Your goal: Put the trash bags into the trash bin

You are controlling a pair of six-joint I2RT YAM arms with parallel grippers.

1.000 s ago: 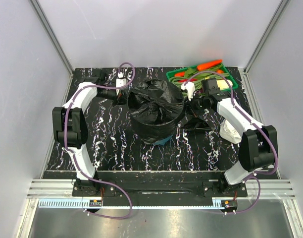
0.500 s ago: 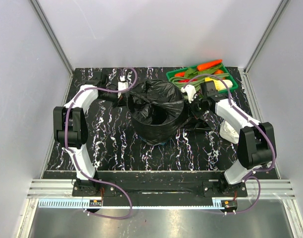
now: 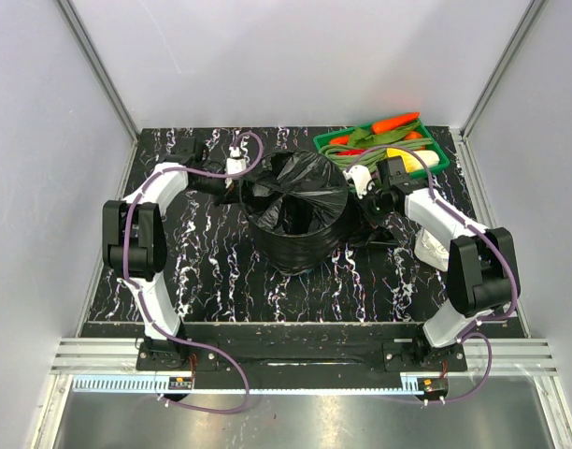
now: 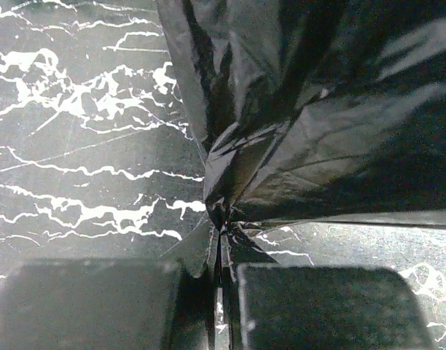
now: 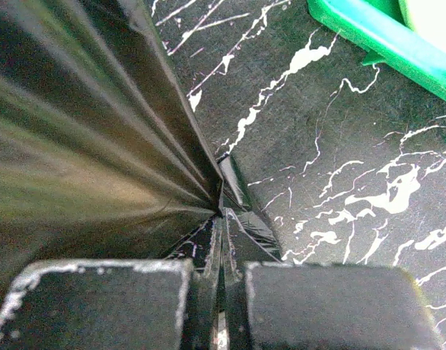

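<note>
Left wrist view: left end effector (image 4: 221,251) pinched shut on trash bag (image 4: 303,109) edge; right end effector (image 5: 223,226) clamps opposite edge same way.

A green tray (image 5: 369,36) of vegetables sits at the marbled table's (image 3: 211,271) far right corner.

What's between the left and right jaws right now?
The black trash bag, stretched from the left gripper to the right gripper; both sets of jaws are shut on its edges. The top external view shows it.
</note>
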